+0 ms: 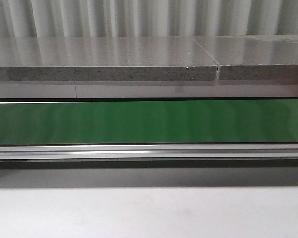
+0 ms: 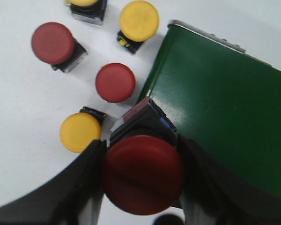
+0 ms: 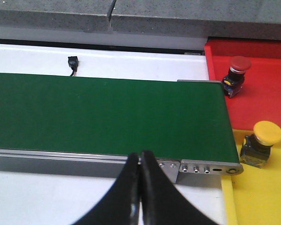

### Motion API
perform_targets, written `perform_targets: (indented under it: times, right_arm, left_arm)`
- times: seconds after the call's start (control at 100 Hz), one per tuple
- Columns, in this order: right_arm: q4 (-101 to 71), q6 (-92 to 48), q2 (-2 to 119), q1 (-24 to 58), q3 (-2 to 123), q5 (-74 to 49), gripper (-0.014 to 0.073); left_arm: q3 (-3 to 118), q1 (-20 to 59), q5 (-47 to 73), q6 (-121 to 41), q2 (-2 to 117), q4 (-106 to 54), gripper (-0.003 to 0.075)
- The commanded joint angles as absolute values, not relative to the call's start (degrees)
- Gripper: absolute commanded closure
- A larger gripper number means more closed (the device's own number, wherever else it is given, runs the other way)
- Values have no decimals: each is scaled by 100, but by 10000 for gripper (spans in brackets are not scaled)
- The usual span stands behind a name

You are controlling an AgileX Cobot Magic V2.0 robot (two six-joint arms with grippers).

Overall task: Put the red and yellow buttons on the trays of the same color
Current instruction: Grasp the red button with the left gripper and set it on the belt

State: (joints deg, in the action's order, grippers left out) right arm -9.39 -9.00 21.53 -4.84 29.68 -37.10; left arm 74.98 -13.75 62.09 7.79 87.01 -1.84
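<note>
Left end effector (image 2: 143, 176) pinching red button (image 2: 144, 174) by its sides, held just beside end of green conveyor belt (image 2: 225, 112). Past it on white worktop (image 2: 18, 108): loose yellow and red buttons beside belt end. Right end effector (image 3: 140, 187) pressed together, nothing held, near belt edge. Beyond belt end: one red button on red tray (image 3: 264, 84), one yellow button on yellow tray (image 3: 267, 197).

Front view low, facing green belt (image 1: 149, 121); both wrist views overlook it.
</note>
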Motion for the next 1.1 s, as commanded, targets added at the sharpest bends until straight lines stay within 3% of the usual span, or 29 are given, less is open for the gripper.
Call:
perform_targets:
  times: [0.0, 0.39, 0.47, 0.62, 0.67, 1.09]
  right_arm:
    - [-1002, -948, 2197, -462, 3113, -3279, 695]
    - [-1002, -948, 2197, -462, 3113, -3279, 695]
    - [-1002, -948, 2197, -462, 3113, -3279, 695]
    - [-1002, -948, 2197, -462, 3113, -3279, 695]
    - [-1002, -948, 2197, -462, 3113, -3279, 695]
    - [-1002, -948, 2197, -462, 3113, -3279, 695]
  left_arm:
    - [7646, -1169, 6115, 768, 8678, -233, 522]
    - [7646, -829, 6168, 621, 9212, -193, 514]
    - [7646, -829, 6180, 621, 9227, -220, 448]
    - [7694, -829, 6132, 601, 9227, -478, 220]
    - [7765, -829, 6093, 601, 9227, -555, 192]
    - [8540, -939, 6236, 601, 8918, -1000, 195]
